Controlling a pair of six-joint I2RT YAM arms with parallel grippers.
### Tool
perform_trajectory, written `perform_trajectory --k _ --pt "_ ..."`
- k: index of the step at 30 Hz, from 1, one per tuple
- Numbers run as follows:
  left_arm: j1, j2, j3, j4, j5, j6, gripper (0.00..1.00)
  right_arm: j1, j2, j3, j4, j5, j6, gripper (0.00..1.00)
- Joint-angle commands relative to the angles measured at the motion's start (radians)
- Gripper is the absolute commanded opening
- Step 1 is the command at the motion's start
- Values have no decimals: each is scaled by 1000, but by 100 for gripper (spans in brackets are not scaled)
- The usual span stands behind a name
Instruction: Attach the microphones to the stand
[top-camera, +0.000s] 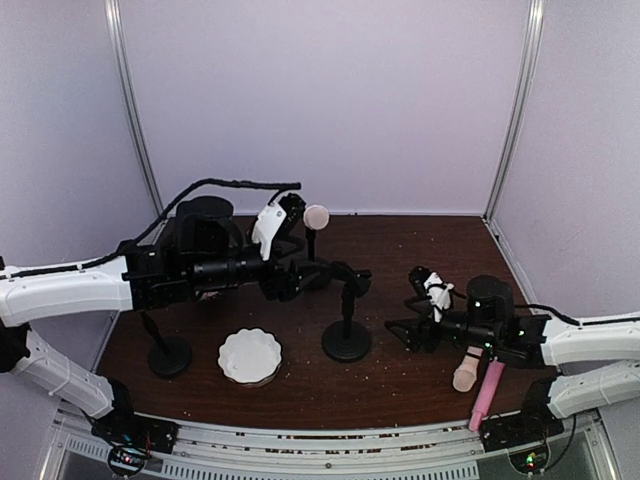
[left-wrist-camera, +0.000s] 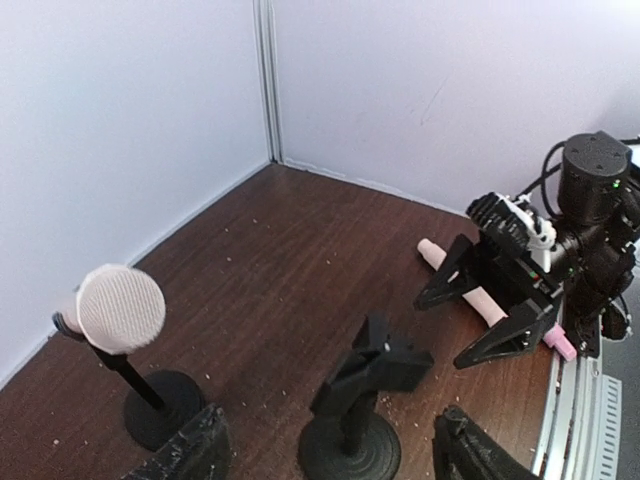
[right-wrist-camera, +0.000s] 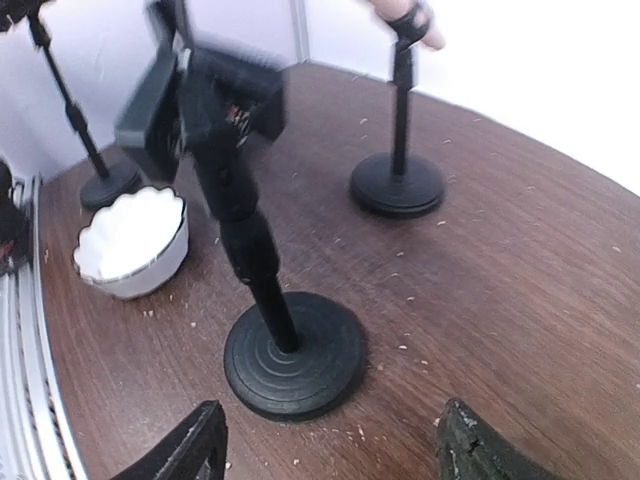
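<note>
Top external: left gripper (top-camera: 325, 277) gapes empty at the middle stand (top-camera: 346, 342) — right gripper (top-camera: 398, 331) likewise, jaws apart. It hangs near the pink microphone (top-camera: 487, 396).

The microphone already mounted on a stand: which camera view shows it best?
The left wrist view: the mounted microphone appears large and near, its round head facing the camera. The top external view shows it small and distant. The right wrist view cuts it at the upper edge.

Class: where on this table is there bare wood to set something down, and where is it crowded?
Bare: the back right corner behind the right hand; the front strip between the white bowl and the loose microphones. Crowded: the left half, under the left arm, around the stands.
</note>
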Motion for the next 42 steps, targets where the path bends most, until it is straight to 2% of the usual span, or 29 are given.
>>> perform_trajectory --k 1,4,9,13,18,21,28,33,42 --pt "4 44 145 -68 -57 80 71 -2 -242 5 -324 173 184 72" --pt "18 43 158 -88 -66 86 71 5 -395 52 -612 284 379 67" --pt "33 -2 34 61 0 89 72 21 -559 152 -1076 415 658 57" --pt "52 7 60 29 89 43 71 46 -550 220 -1245 419 792 57" --pt "52 -27 49 -12 83 81 72 46 -425 218 -1296 318 890 62" --pt "52 -56 26 -16 40 104 72 46 -375 215 -1328 319 904 65" --pt "52 -64 26 -29 45 106 72 43 -289 138 -1218 256 928 69" --pt "52 -75 30 -35 55 103 72 41 -158 129 -1170 247 920 69" --pt "51 -80 34 -42 70 94 72 5 -20 134 -1118 258 822 69"
